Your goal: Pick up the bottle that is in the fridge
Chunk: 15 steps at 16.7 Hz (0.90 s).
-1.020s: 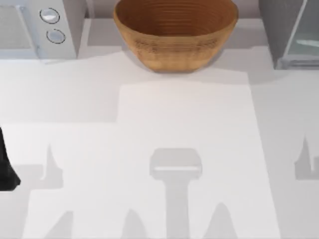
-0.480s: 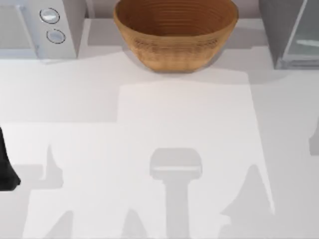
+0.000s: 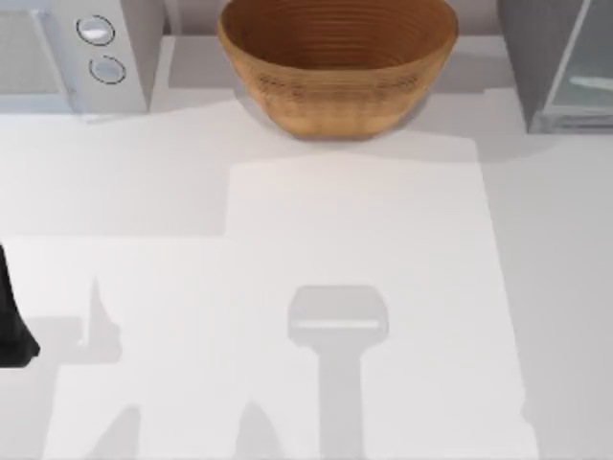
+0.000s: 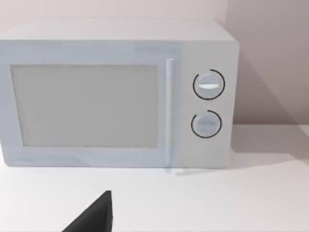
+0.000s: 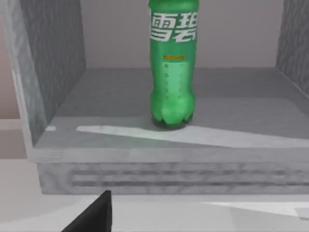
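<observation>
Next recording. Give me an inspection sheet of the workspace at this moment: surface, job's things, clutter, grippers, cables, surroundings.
Surface: white table, bare in the middle, crossed by grey shadows.
Job's things: green bottle stands upright on the floor of the open fridge, set back from its front edge; its cap is cut off by the right wrist view. From above, the fridge sits at the table's far right corner.
Clutter: wicker bowl at the far middle; white microwave with two round knobs at the far left, door closed.
Grippers: the left arm shows as a dark part at the table's left edge; the right wrist camera faces the fridge opening.
Cables: nothing seen.
Surroundings: plain pale wall behind the microwave.
</observation>
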Tool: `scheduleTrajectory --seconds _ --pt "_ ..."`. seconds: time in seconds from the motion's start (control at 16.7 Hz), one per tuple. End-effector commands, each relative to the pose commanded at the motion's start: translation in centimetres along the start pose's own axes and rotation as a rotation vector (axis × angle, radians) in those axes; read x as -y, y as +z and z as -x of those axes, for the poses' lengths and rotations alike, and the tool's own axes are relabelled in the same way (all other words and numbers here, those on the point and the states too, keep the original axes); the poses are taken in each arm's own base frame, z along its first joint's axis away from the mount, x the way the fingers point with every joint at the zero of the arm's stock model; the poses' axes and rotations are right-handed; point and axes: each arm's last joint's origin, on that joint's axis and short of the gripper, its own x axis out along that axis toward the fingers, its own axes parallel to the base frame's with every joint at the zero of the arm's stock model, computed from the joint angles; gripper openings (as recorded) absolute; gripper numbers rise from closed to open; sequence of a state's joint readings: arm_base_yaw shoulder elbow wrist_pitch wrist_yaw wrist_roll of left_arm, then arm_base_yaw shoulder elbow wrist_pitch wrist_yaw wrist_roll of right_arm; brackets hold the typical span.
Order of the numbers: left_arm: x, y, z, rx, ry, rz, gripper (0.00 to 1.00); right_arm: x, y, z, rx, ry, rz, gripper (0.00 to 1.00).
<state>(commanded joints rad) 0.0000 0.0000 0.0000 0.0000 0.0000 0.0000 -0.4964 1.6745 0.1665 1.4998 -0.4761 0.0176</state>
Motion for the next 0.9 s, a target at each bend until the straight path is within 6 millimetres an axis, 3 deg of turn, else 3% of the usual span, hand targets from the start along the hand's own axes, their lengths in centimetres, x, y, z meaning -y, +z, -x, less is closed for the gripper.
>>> scheduleTrajectory --seconds 0.6,0.72,0.9 --pt "0.0 0.0 0.0 0.0 0.0 0.0 1.0 0.8 -1.0 -0.2 0.011 0.005 0.005 1.0" --pt "0.0 0.0 0.0 0.0 0.0 0.0 1.0 1.0 -1.2 -1.1 0.004 0.004 0.002 1.0" --pt "0.0 0.0 0.0 0.0 0.0 0.0 1.0 1.5 -1.5 -4.5 -0.007 -0.002 -0.002 1.0"
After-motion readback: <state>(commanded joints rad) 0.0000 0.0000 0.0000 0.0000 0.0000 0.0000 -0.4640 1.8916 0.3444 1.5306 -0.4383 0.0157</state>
